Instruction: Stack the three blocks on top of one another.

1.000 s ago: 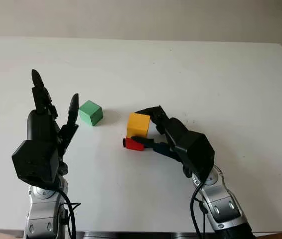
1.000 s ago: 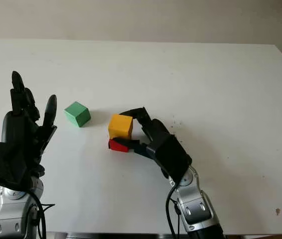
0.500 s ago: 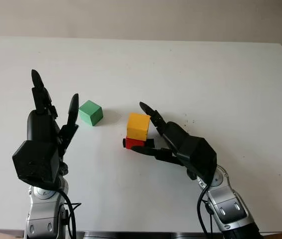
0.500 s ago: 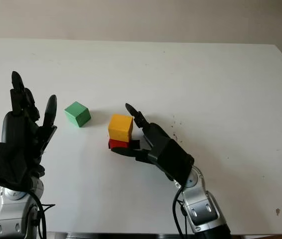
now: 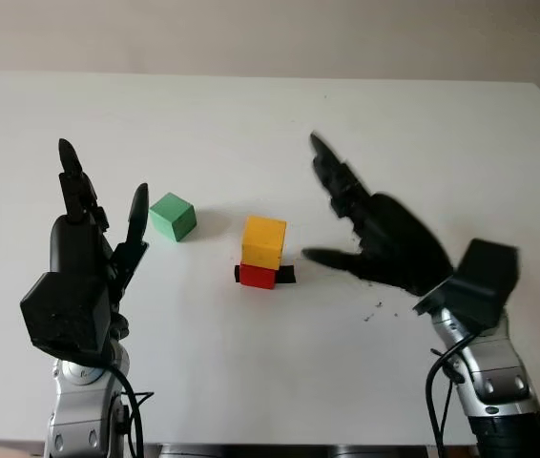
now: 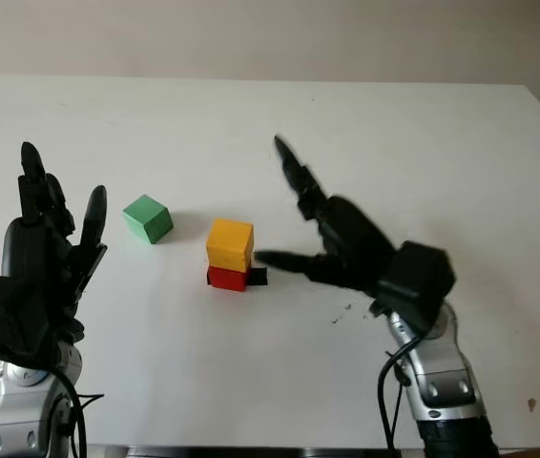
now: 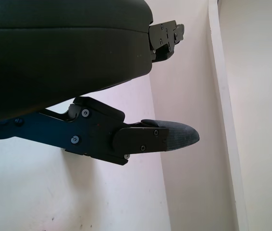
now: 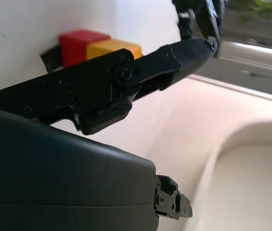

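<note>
A yellow block (image 5: 264, 240) stands on top of a red block (image 5: 257, 277) near the middle of the white table (image 5: 423, 134); a small black patch lies beside the red block. In the right wrist view the red block (image 8: 80, 43) and yellow block (image 8: 118, 47) show past the fingers. A green block (image 5: 174, 216) sits alone on the table to the left of the stack. My right hand (image 5: 370, 234) hangs open above the table, to the right of the stack and apart from it. My left hand (image 5: 89, 258) is raised open at the left, beside the green block, holding nothing.
The table's front edge runs close below both arms. A few dark specks (image 5: 375, 309) mark the surface under the right hand. Bare table stretches behind the blocks and to the right.
My right hand has let go of the yellow block, opened, and lifted up and to the right, away from the stack. The yellow block stays on the red one. The left hand has barely moved.
</note>
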You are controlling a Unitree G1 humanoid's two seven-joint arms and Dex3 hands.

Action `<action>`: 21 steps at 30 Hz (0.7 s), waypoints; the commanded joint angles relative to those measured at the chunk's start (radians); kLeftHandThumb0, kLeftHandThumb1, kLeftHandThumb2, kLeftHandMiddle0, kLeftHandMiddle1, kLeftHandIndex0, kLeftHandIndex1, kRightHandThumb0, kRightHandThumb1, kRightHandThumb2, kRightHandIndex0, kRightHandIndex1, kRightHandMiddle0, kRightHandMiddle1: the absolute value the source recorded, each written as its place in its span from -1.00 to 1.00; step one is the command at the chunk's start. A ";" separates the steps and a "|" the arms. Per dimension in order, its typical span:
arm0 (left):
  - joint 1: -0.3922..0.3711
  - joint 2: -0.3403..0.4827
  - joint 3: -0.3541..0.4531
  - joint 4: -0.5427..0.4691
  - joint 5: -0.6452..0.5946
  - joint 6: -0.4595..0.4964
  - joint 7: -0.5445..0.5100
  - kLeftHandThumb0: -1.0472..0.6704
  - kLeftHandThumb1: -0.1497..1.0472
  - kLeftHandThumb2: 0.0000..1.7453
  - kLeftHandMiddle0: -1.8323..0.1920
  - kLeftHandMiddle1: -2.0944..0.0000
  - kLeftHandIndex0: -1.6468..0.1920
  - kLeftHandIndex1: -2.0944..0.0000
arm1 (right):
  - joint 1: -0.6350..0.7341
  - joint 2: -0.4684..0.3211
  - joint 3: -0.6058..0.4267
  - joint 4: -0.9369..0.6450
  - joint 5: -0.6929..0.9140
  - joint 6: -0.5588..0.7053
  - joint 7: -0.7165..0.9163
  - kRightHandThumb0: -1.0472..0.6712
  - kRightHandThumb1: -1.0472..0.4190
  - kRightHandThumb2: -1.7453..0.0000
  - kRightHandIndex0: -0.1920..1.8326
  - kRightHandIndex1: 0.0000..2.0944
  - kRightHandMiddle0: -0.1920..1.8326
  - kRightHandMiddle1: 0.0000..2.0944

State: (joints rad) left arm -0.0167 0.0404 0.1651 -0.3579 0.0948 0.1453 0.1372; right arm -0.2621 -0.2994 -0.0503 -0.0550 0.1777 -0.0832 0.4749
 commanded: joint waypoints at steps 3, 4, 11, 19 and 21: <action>0.000 0.022 0.012 -0.021 -0.001 0.011 -0.013 -0.45 1.00 -0.56 0.98 0.95 0.99 0.96 | -0.033 0.002 -0.024 0.058 -0.015 -0.031 -0.041 -0.85 -1.00 0.46 -1.00 -1.00 -1.00 -1.00; 0.000 0.028 0.015 -0.020 -0.003 0.010 -0.018 -0.45 1.00 -0.56 0.98 0.95 0.99 0.97 | -0.036 0.002 -0.027 0.061 -0.014 -0.013 -0.051 -0.85 -1.00 0.42 -1.00 -1.00 -1.00 -1.00; -0.014 0.105 0.025 -0.017 0.040 0.025 -0.047 -0.44 1.00 -0.54 0.96 0.94 0.97 0.95 | -0.068 0.069 -0.036 0.128 0.008 0.061 -0.145 -0.75 -1.00 0.34 -1.00 -1.00 -1.00 -1.00; -0.065 0.258 0.068 -0.007 0.063 0.036 -0.139 -0.52 1.00 -0.58 0.88 0.92 0.88 0.92 | -0.079 0.143 0.015 0.162 -0.060 0.137 -0.254 -0.70 -1.00 0.29 -1.00 -1.00 -1.00 -1.00; -0.091 0.311 0.087 0.004 0.044 0.029 -0.187 -0.50 1.00 -0.62 0.85 0.92 0.87 0.91 | -0.081 0.159 0.025 0.165 -0.070 0.148 -0.272 -0.69 -1.00 0.28 -1.00 -1.00 -1.00 -1.00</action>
State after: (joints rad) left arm -0.0854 0.3192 0.2375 -0.3554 0.1445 0.1865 -0.0326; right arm -0.3296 -0.1482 -0.0287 0.1122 0.1128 0.0578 0.2118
